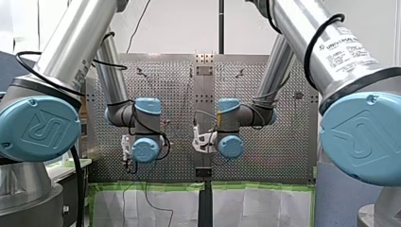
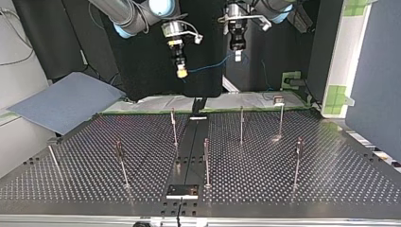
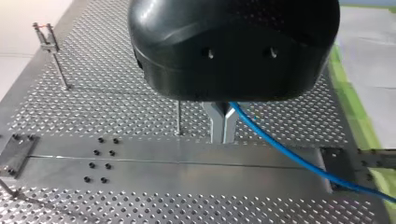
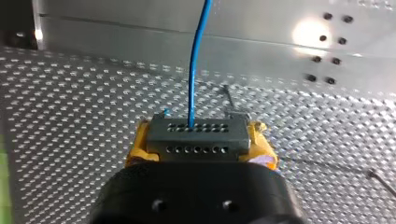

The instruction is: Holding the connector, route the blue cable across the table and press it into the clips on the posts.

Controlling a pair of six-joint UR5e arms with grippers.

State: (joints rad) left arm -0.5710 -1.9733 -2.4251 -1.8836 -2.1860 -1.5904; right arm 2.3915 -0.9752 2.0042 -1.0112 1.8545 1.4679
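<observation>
Connector [image 4: 196, 137] and blue cable [image 4: 196, 70] are both hanging in the air above the tabletop [image 2: 331, 175], and no part of the cable is sitting in the clips [image 2: 278, 100] yet.

My right arm's jaws are pinching the connector by its two short ends, with the yellow pads [image 4: 135, 154] pressing in from either side. The cable is leaving the connector's holed face straight ahead of them. In the top view this grip is sitting at about 11 o'clock from the middle, and my left arm's jaws are at about 1 o'clock. The cable is sagging in a shallow arc between the two. My left arm's metal fingers [image 3: 217, 125] are pressing together on the cable, which is running away to one side of them. The posts [image 2: 241, 124] are standing well below, spreading from about 8 o'clock round to 4 o'clock.

The cable is looking thin, light and limp, so it is likely needing gentle tension to keep a line. The rigid connector is probably the surest hold. Hard pulling is risking strain where the wire enters it. For pressing in, gripping the cable just beside each clip seems wisest.
</observation>
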